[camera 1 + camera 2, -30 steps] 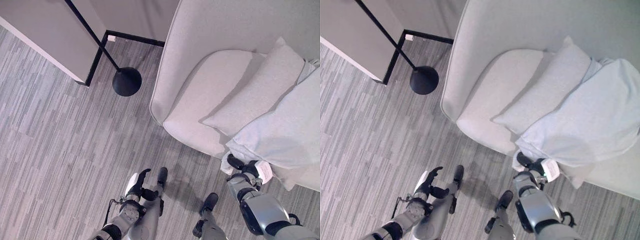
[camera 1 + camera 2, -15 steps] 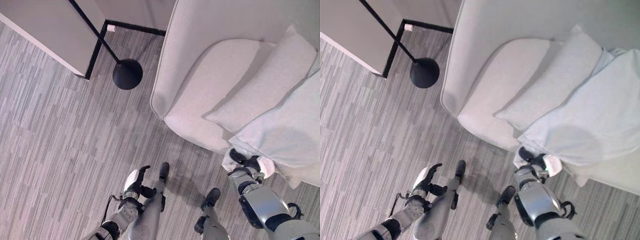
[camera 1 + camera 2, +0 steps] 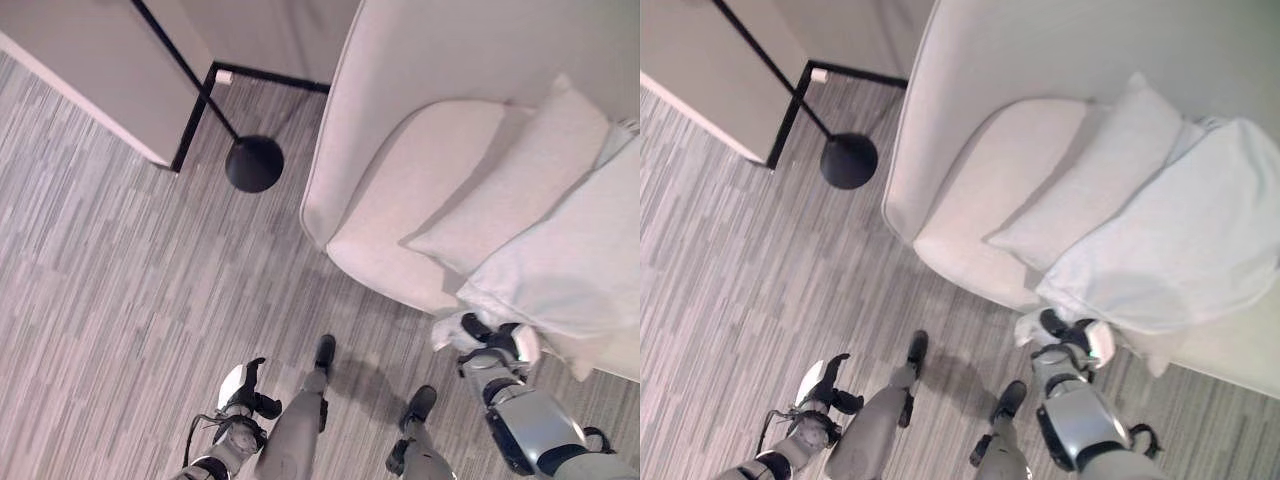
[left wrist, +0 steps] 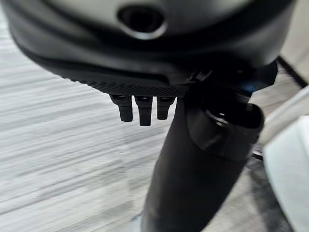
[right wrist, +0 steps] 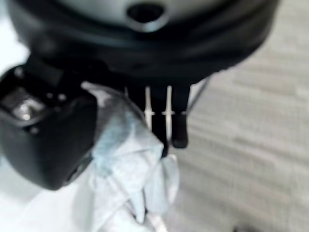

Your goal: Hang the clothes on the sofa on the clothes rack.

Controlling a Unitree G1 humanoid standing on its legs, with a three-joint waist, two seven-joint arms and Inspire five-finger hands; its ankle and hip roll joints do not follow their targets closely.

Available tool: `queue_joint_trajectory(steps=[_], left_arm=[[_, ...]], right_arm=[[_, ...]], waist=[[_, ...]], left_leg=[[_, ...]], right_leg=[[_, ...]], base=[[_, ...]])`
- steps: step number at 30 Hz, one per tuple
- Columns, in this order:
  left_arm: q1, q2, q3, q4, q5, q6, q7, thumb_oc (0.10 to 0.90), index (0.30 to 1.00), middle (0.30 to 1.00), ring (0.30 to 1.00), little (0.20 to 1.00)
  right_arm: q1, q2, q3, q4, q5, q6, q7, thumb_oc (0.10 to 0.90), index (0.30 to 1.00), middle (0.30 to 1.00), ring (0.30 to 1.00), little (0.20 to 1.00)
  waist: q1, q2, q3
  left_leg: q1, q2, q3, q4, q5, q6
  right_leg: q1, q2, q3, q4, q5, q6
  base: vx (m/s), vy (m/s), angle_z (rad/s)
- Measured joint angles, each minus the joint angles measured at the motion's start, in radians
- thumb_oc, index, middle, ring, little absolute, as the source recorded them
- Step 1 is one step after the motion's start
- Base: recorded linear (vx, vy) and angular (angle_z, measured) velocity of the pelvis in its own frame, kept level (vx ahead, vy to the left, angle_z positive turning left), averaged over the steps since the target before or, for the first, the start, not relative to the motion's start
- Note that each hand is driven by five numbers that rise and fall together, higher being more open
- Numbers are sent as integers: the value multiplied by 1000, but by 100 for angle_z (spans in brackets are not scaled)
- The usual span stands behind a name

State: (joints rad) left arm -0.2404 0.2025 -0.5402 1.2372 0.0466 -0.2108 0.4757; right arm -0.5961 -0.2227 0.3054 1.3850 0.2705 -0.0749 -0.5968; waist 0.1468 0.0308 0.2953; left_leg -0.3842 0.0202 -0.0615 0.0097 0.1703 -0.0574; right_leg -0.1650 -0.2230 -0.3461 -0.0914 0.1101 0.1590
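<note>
One hand works: my right hand [image 3: 492, 341] pinches the pale garment's [image 3: 570, 265] hem at the sofa's [image 3: 400, 190] front edge, left hand [image 3: 243, 388] hangs slack, and so thin a fold could slip free.

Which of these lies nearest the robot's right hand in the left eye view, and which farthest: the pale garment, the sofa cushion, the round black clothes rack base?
From the right hand:
1. Pale garment: gripped, draped on the sofa's right.
2. Sofa cushion: beyond it, mid-sofa.
3. Round black clothes rack base: on the floor, left of the sofa.
</note>
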Motion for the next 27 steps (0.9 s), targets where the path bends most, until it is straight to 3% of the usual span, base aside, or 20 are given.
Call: queue_joint_trajectory(steps=[2,5,6,10,13,15,17,20,23,27], left_arm=[[2,5,10,2,-4,-1,-3,800,900,900,900,900],[51,12,86,4,-10,0,-4,800,900,900,900,900],[66,15,97,-1,-10,0,-7,800,900,900,900,900],[146,14,130,-73,-17,18,-16,800,900,900,900,900],[228,6,170,-119,-42,34,-50,800,900,900,900,900],[258,8,175,-128,-50,40,-51,800,900,900,900,900],[303,10,195,-237,-96,71,-78,800,900,900,900,900],[333,26,201,-366,-128,51,-95,800,900,900,900,900],[326,61,200,-580,-165,42,-136,800,900,900,900,900],[313,100,215,-658,-172,17,-158,800,900,900,900,900]], right_arm=[[57,68,26,-82,33,-20,17,400,300,300,300,300],[268,104,106,-491,121,-38,56,400,300,300,300,300],[322,99,130,-611,144,-44,74,400,300,300,300,300],[400,-20,175,-957,187,-45,137,400,300,300,300,300],[367,-106,60,-1041,183,-35,153,400,300,300,300,300],[341,-129,-4,-1050,174,-67,143,400,300,300,300,300],[317,-160,-56,-1111,147,-46,125,400,300,300,300,300],[262,-222,-92,-1145,65,-42,85,400,300,300,300,300],[75,-316,-143,-1161,-27,4,46,400,300,300,300,300],[-161,-425,-155,-1161,-143,38,0,400,300,300,300,300]], waist=[[-27,-35,-33],[-59,-88,-76],[-69,-94,-89],[-75,-77,-134],[-69,-33,-210],[-67,-16,-252],[-63,-2,-249],[-62,-6,-247],[-67,-14,-244],[-61,-13,-243]], left_leg=[[27,5,15,-4,-10,-5],[110,14,57,-40,-11,-5],[130,16,64,-53,-17,-9],[222,12,80,-100,-13,-9],[273,0,79,-105,-31,13],[279,-1,88,-104,-36,15],[296,-1,104,-105,-37,11],[317,4,109,-101,-34,13],[344,13,117,-100,-37,11],[361,22,118,-101,-38,7]], right_leg=[[14,2,19,0,-2,-2],[54,1,55,-1,-7,-7],[64,1,65,-1,-8,-7],[127,-6,74,-1,-7,-2],[182,-19,71,-1,-21,12],[180,-22,76,-2,-27,11],[192,-23,80,-2,-27,14],[207,-19,93,-2,-27,14],[228,-11,104,-4,-29,11],[243,0,108,-2,-32,8]], base=[[39,-30,-30],[49,-2,-38],[64,-7,-28],[80,-12,-9],[85,-2,4],[101,-4,-8],[41,-17,-13],[23,-9,-10],[38,-30,-9],[8,-23,-6]])
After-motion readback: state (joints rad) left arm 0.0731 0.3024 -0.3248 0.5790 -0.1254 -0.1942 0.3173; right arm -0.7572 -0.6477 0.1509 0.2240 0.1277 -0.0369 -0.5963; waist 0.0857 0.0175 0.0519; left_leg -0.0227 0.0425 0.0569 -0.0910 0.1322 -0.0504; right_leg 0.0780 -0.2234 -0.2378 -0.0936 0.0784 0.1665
